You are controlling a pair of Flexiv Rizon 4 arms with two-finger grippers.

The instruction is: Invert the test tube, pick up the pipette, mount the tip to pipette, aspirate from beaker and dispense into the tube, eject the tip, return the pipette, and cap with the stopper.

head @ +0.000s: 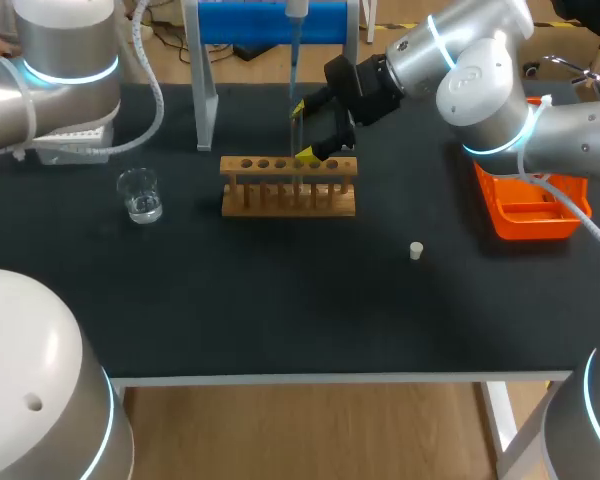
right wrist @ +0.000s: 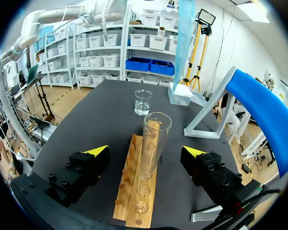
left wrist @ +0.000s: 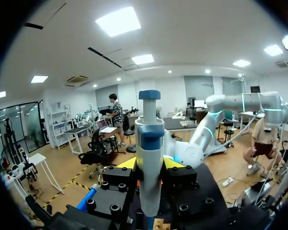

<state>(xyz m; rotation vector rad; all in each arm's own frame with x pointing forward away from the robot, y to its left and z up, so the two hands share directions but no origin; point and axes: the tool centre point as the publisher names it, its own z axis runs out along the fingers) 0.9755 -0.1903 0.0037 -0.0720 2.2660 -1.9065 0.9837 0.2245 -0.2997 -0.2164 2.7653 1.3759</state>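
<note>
We have a black table (head: 280,300). A wooden rack (head: 288,200) stands near its middle, towards the far edge. To the rack's left is a glass beaker (head: 140,195) with a little clear liquid in it. A white box (head: 75,148) sits in the far left corner, and a blue-and-white stand (head: 208,100) is at the far edge. An orange tray (head: 528,212) rests by the right edge. A small white stopper (head: 416,250) lies alone between the rack and the tray, nearer the front edge.

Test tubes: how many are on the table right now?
1. The test tube stands upright in the wooden rack, between the open fingers of the right gripper. No other shows in any view.
</note>
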